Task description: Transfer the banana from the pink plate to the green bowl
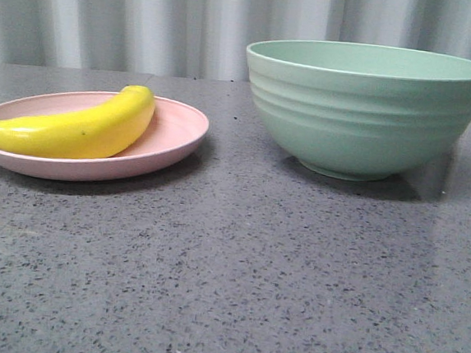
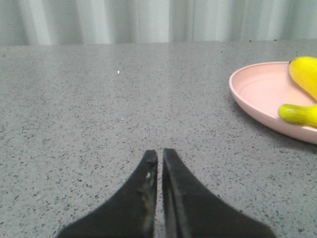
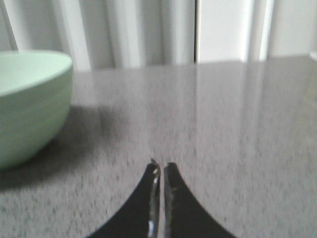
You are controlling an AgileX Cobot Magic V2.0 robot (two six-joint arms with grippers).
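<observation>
clerk: nearest item first, please.

operator: grey speckled stone-look tabletop [image 1: 234, 292], bare across the whole foreground of my front view. next entries sit further back on it.

clerk: item two?

operator: shallow round pale pink matte plate [image 1: 177, 134], raised rim, on the left side of the table. lying in it, one smooth glossy bright yellow curved banana [image 1: 83, 130], roughly as long as the plate is wide, one end cut off by the left edge of my front view. the banana rests on the plate, touching nothing else.

clerk: item three?

operator: large deep round pale mint-green matte bowl [image 1: 365, 113], horizontal ridges around the outside, on the right side, much taller than the plate. a strip of bare table lies between plate and bowl; they stand apart. i cannot see down into the bowl from the front.

clerk: grippers?

operator: neither shows in the front view. left gripper [image 2: 160, 154], black fingers, jaws pressed together with only a hairline slit, holding nothing, low over the table; the plate [image 2: 257, 94] and banana [image 2: 304, 74] lie off to one side of it, well apart. right gripper [image 3: 161, 166], same black fingers, jaws likewise closed on nothing, over open table; the bowl [image 3: 29, 109] stands to its side, not touching.

clerk: backdrop?

operator: pale pleated curtain [image 1: 150, 20] behind the table.
</observation>
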